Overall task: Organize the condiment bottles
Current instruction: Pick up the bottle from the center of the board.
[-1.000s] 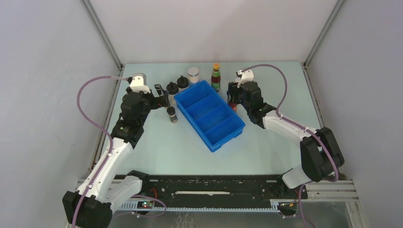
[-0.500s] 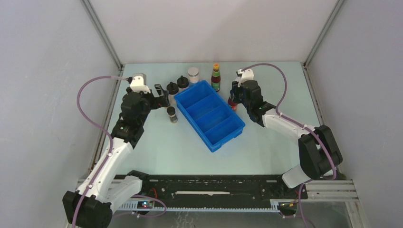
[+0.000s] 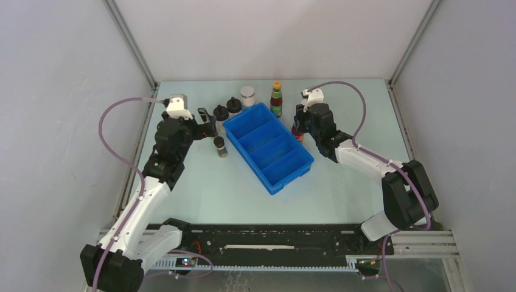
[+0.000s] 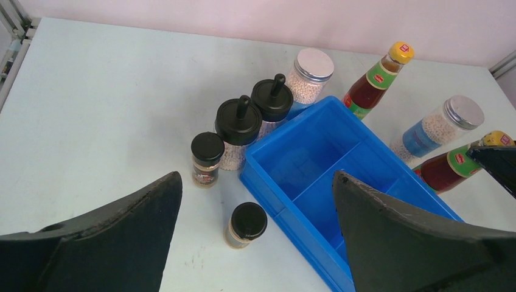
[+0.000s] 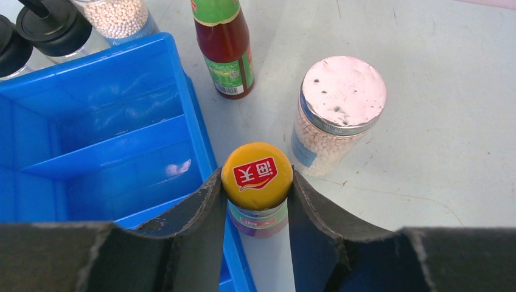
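Top external, right fingers (image 3: 302, 119) beside the right wall of the blue tray (image 3: 292, 176), left fingers (image 3: 204, 114) near black-lidded spice jars (image 3: 221, 112), left wrist, left fingers spread wide and empty, right wrist, right fingers clamped on yellow-capped sauce bottle (image 5: 256, 176), upright just beside the tray.

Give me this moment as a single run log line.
right gripper: shut on orange-capped sauce bottle beside blue tray | left gripper: open, holding nothing | tray: no bottles inside

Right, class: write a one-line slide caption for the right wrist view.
Right end effector shut on a yellow-capped sauce bottle beside the blue tray, a metal-lidded jar next to it.
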Robot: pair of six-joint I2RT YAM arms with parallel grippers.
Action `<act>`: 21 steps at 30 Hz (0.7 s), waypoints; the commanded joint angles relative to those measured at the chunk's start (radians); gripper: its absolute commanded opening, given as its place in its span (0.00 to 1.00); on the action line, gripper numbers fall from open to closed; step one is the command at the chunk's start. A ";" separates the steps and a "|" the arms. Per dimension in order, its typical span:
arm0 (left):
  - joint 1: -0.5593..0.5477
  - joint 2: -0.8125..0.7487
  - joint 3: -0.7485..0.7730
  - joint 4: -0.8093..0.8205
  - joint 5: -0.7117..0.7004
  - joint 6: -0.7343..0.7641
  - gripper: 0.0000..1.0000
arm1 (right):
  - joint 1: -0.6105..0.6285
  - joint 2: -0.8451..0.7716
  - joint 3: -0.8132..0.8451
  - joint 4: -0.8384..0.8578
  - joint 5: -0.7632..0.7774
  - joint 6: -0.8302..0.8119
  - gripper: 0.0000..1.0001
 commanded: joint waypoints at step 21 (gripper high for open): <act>0.005 -0.016 -0.026 0.034 0.022 0.014 0.97 | 0.028 -0.001 0.043 -0.052 0.095 -0.001 0.70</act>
